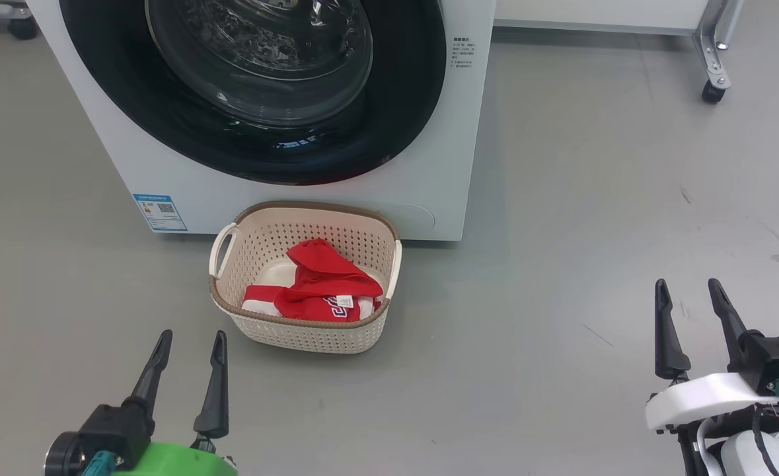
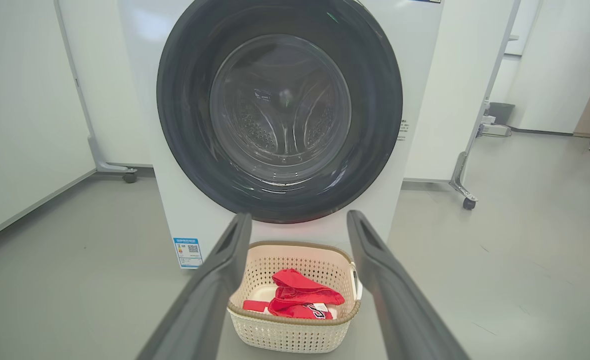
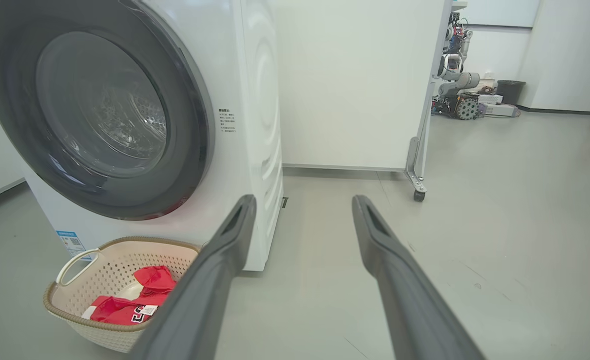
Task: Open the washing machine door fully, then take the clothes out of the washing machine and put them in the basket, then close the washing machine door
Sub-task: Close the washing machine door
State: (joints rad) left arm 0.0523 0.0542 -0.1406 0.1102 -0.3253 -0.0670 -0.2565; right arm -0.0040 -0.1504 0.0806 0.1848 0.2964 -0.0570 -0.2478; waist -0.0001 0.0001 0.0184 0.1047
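From the head camera, you look down on the white washing machine [image 1: 422,172], with the washing machine door [image 1: 409,99] shut flat against its front. The basket [image 1: 310,337] stands on the floor [image 1: 561,264] just in front of the machine, below the door. The clothes [image 1: 323,284] lie inside it, red with white panels and a small white tag. Your left tool [image 1: 193,334] sits at lower left and your right tool [image 1: 686,284] at lower right. Both have their fingers spread and hold nothing, and neither touches the basket.

Along the left wrist, the left tool [image 2: 299,216] is wide and empty, and between its fingers you see the basket [image 2: 289,335] with the clothes [image 2: 300,295] heaped in it. Above it, the drum shows through the glass of the closed door.

Along the right wrist, the right tool [image 3: 304,199] is also wide and empty and points past the machine's side over bare floor. The basket [image 3: 104,340] holding the clothes [image 3: 124,310] sits at lower left, partly behind one finger.
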